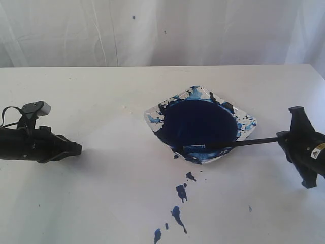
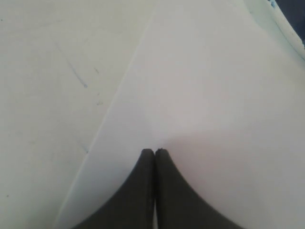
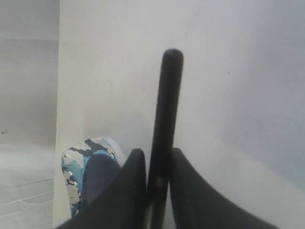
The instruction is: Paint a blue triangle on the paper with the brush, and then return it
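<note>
The brush (image 1: 254, 142), a thin black stick, runs level from my right gripper (image 1: 281, 139) to the near rim of the paint dish (image 1: 249, 127), its tip over the dark blue paint. In the right wrist view the handle (image 3: 167, 105) stands between the fingers of the right gripper (image 3: 157, 155), which is shut on it. My left gripper (image 1: 78, 148) rests shut and empty, low at the paper's left edge. The left gripper (image 2: 155, 151) points onto the white paper (image 2: 214, 95). On the paper (image 1: 127, 198) I see no blue triangle, only splatters.
Dark blue paint splatters (image 1: 181, 192) lie on the sheet in front of the dish. The dish's paint-smeared corner (image 3: 76, 167) shows beside the right fingers. A white curtain (image 1: 152, 30) closes the back of the table.
</note>
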